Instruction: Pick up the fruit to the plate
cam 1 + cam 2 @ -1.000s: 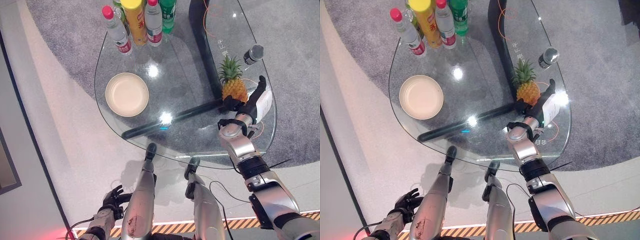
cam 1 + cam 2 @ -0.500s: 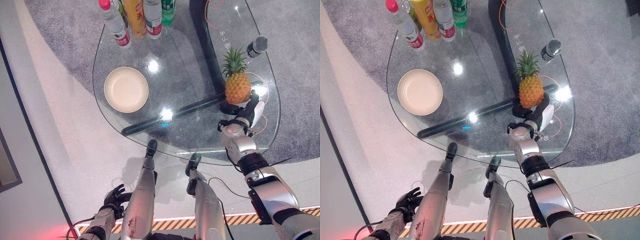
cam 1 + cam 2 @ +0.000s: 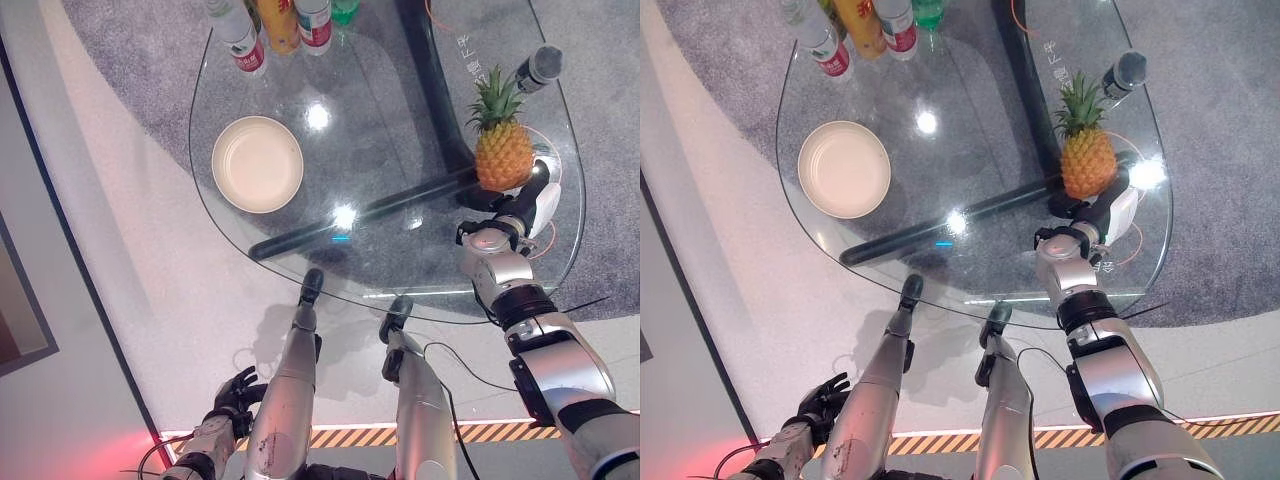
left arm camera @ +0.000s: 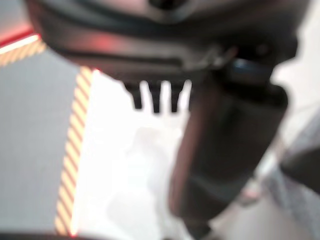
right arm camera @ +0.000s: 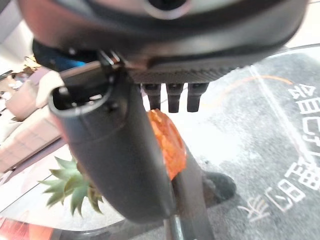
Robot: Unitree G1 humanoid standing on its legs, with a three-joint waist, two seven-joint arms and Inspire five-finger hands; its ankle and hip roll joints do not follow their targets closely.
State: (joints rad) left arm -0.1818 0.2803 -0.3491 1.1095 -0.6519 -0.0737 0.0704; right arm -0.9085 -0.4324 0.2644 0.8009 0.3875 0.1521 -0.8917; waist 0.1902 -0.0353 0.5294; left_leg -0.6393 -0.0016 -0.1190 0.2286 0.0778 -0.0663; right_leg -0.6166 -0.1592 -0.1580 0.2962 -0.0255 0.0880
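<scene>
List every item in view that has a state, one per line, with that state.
pineapple: on its side on the glass table, right hand at its base.
plate: empty.
bottles: upright at the table's far edge.
left hand: low by the floor, holding nothing.

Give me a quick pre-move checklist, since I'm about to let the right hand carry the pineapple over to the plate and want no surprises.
1. Right hand at the pineapple: ok, it sits at the fruit's base.
2. Secure grip on the pineapple: cannot tell, the fingers are partly hidden by the fruit.
3. Pineapple upright: no, it lies on its side, crown pointing away from the hand.
4. Plate free to receive: ok, nothing lies in it.
5. Path across the glass table to the plate: ok, the bottles stand at the far edge, beyond the plate.
6. Left hand out of the way: ok, it hangs low, beside the table.
</scene>
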